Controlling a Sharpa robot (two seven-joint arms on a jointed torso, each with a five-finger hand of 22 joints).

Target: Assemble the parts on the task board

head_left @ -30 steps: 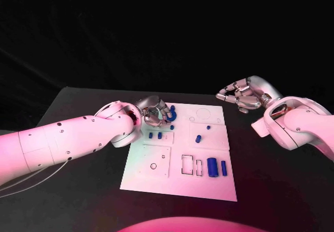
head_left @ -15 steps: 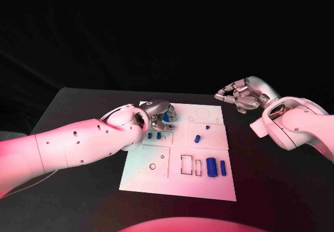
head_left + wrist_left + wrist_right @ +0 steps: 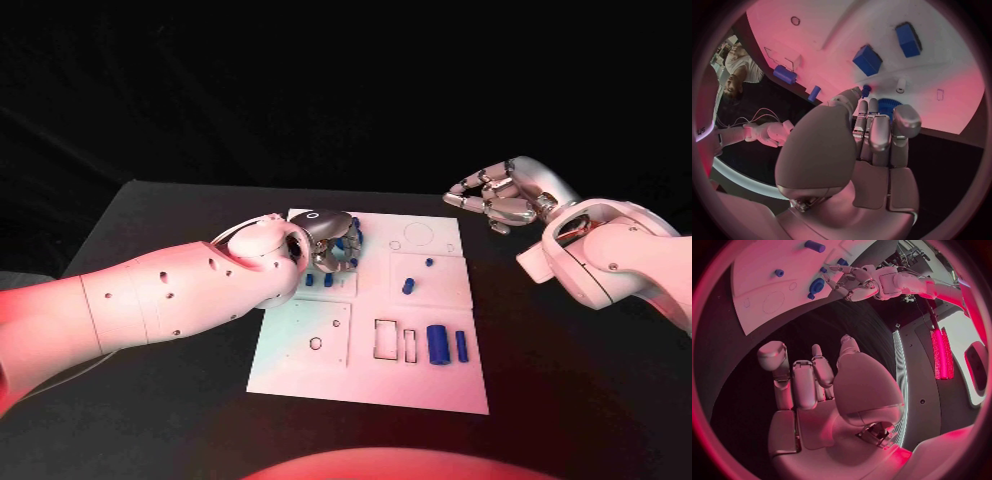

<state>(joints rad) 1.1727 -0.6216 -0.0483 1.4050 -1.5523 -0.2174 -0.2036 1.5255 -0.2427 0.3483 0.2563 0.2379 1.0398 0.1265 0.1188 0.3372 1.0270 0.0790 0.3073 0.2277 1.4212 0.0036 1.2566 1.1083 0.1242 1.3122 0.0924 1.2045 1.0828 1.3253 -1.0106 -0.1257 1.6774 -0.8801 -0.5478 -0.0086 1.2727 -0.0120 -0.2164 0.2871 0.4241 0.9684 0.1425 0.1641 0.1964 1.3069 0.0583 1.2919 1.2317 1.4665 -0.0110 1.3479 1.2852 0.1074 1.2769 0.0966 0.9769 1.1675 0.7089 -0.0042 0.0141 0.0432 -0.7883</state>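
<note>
The task board (image 3: 378, 375) lies in the middle of the black worktop (image 3: 159, 210). The left hand (image 3: 332, 243) is over the board's far left part, fingers curled downward above a blue ring-shaped part (image 3: 816, 286) that lies on the board. In the left wrist view the fingertips (image 3: 879, 107) are just at this part (image 3: 891, 104); whether they grip it cannot be told. Two small blue blocks (image 3: 319, 281) lie just beside the hand, toward the robot. Two blue cylinders (image 3: 449, 346) lie side by side in the board's near right part, and a short blue piece (image 3: 410, 287) and a small blue peg (image 3: 428, 264) sit mid-board. The right hand (image 3: 499, 199) hovers off the board past its far right corner, fingers loosely curled and holding nothing.
</note>
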